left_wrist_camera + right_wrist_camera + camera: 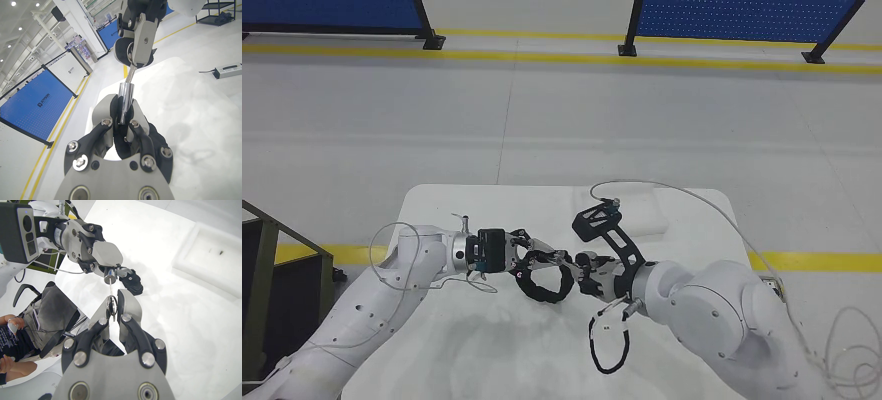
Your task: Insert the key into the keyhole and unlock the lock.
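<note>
White table (492, 350) lies under both arms, which meet in the air above its middle. The left gripper (123, 103) is clamped on the lock (125, 94), a chrome cylinder. Its black pads (113, 106) hold the lower half, and the free end points at the other arm. The right gripper (113, 302) is pinched on the head of the key (111, 289), with the key ring (112, 306) caught between its fingers. The blade runs straight into the keyhole (109, 278) on the lock's end face, its tip inside.

From above, the two grippers sit nose to nose and roughly level, well apart from every table edge, with bare tabletop beneath and around them. A white foam tray (647, 215) lies near the far right part of the table, well apart from the grippers.

Past the far edge the pale floor (562, 120) is open as far as a yellow line (542, 57) and the blue barrier panels (332, 12) behind it. A grey box (228, 71) with a cable lies on the floor beyond one side edge
</note>
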